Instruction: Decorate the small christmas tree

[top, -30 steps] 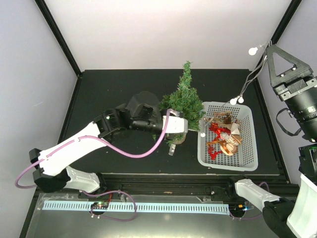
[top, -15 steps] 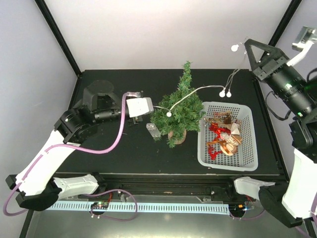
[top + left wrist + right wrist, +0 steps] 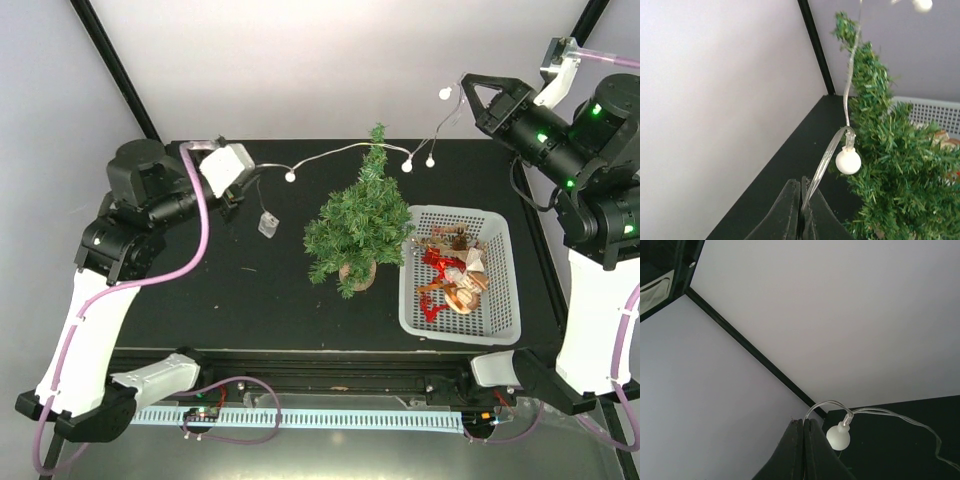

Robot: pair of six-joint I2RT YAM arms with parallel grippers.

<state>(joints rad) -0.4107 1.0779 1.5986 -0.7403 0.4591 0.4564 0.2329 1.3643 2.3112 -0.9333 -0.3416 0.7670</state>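
1. Left gripper [image 3: 238, 188]: my jaws are fully closed on the string [image 3: 330, 152]. In the left wrist view the clear wire comes out from between the closed fingertips [image 3: 801, 183]. It then rises past one white bulb [image 3: 848, 161] toward the tree top.

2. Right gripper [image 3: 467, 84]: my jaws are fully closed on the other end of the string. I hold it high, above the far right corner of the table [image 3: 220, 310]. In the right wrist view the wire loops out at the fingertips [image 3: 803, 423], and a white bulb [image 3: 838, 437] hangs just beside them.

3. Tree [image 3: 362, 225]: it stands upright on its round base near the middle of the table. Its right branches reach the left rim of the basket [image 3: 505, 300].

4. String: it spans from the left gripper to the right gripper, crossing at the tip of the tree. Whether it touches the tip cannot be told. Two bulbs [image 3: 418, 163] hang just right of the tip.

5. Clear box [image 3: 267, 224]: it sits on the string's left end, between the left gripper and the tree. Whether it hangs or lies on the table cannot be told.

6. The basket holds red and tan ornaments [image 3: 452, 275].
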